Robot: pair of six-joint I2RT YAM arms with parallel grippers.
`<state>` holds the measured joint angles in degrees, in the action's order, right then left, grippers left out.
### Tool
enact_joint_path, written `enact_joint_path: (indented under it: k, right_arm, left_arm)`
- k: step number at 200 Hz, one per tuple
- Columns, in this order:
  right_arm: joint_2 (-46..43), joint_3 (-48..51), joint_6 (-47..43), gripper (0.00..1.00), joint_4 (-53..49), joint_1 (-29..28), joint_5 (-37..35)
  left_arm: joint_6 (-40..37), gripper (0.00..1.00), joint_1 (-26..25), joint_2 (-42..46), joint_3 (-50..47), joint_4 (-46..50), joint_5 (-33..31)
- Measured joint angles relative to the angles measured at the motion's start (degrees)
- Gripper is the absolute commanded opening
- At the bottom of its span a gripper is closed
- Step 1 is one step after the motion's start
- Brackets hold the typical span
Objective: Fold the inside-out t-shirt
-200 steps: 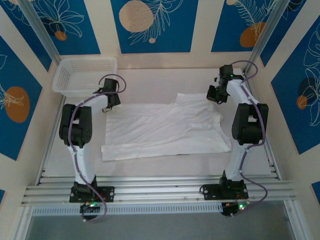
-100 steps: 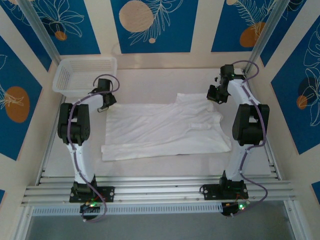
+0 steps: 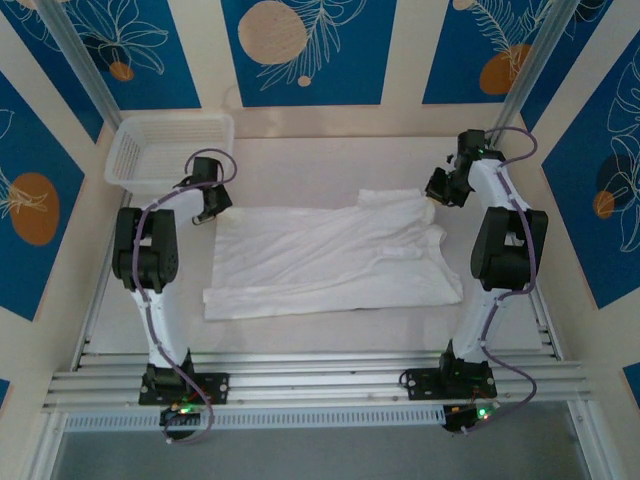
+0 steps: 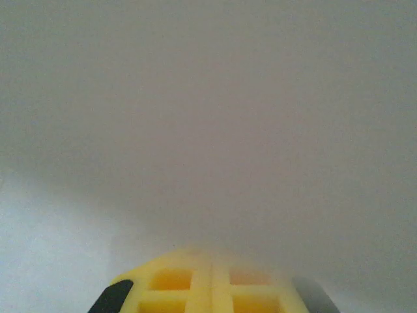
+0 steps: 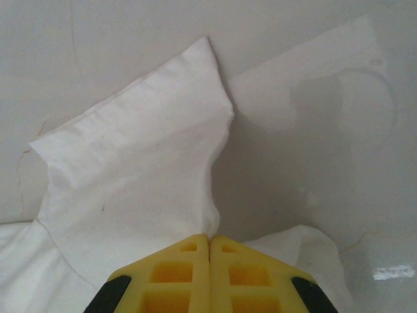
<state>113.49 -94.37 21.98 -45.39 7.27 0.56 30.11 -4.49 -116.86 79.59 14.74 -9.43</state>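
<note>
So the white table (image 3: 320, 165) is the biggest thing here. The t-shirt (image 3: 330, 255) is spread out across the middle of it, between the two arms. It's mostly flat but wrinkly, with its long side running left to right and a sleeve poking out at the far right corner. The white mesh basket (image 3: 165, 150) sits in the far left corner of the table, just a small gap from the shirt.

The right gripper (image 5: 210, 238) is over by that far right sleeve. In its wrist view the yellow fingers are pressed together, pinching the t-shirt (image 5: 130, 176) where the cloth bunches to a point at their tips.

The left gripper (image 3: 207, 210) is just beside the shirt's far left corner, near the basket. Its wrist view is blurry, but the yellow fingers (image 4: 176, 280) look pressed together over plain pale surface.
</note>
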Motion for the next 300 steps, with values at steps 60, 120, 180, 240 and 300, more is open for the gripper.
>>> enact_joint_path:
  k: [60, 120, 180, 240, 300]
  right_arm:
    - [0.76, -0.02, 2.69, 0.0, 1.03, 3.26, 5.42]
    - [2.25, -0.09, 4.04, 0.0, 0.61, 3.5, 9.29]
    - [-1.66, 5.27, 5.9, 0.0, 2.82, 5.55, 11.32]
    - [-6.6, 22.29, 9.4, 0.03, 7.89, 8.59, 11.85]
    - [-11.56, 22.08, 9.51, 0.05, 7.45, 8.55, 11.96]
  left_arm:
    - [0.02, 0.0, 0.87, 7.04, -1.97, 1.2, 0.52]
    - [0.02, 0.0, 1.62, 8.83, -3.43, 1.4, 2.43]
    - [0.0, 0.0, 1.75, 17.68, -7.58, 3.52, 5.4]
    - [-0.35, 0.0, 1.75, 23.69, -19.17, 3.34, 9.2]
    - [-1.84, 0.0, 1.75, 24.5, -20.5, 4.42, 10.91]
